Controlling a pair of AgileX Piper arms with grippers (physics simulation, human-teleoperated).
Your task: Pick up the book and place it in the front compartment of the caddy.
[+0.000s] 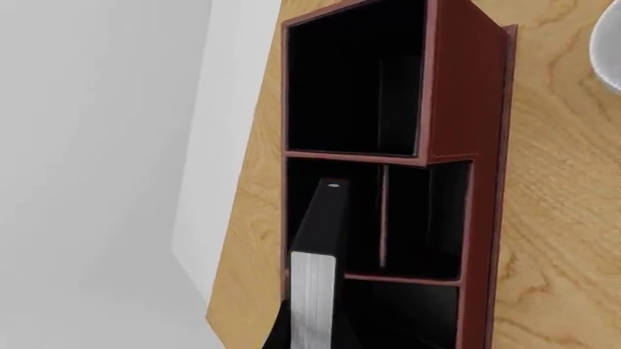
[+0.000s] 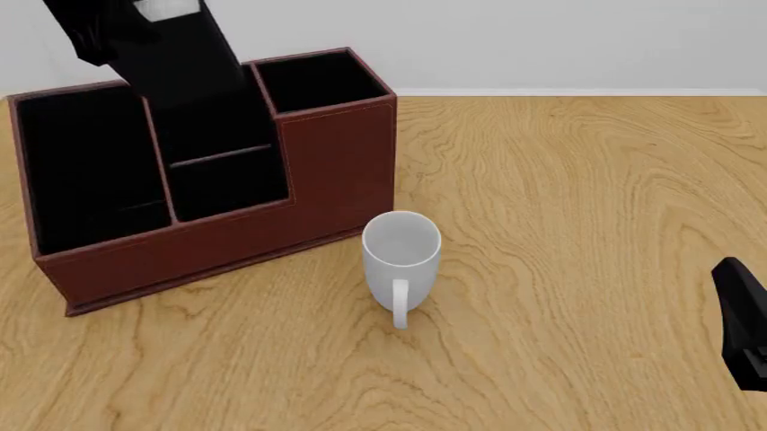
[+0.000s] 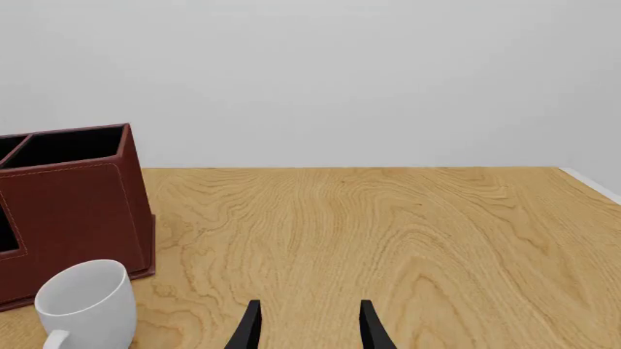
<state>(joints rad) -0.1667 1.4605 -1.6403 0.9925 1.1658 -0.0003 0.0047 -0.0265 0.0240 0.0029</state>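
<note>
My left gripper is shut on the black book and holds it tilted above the back left of the reddish-brown caddy. In the left wrist view the book hangs spine-on, its white page edges near the camera. Its lower end is over the rear pocket of the middle column. The front compartment lies just beyond the thin crossbar and holds nothing. Whether the book's end is below the caddy's rim cannot be told. My right gripper is open with nothing in it, low at the table's right.
A white mug stands upright just in front of the caddy's right end, handle toward me. The tall square pocket and the wide long pocket flank the middle column. Bare wooden table stretches to the right.
</note>
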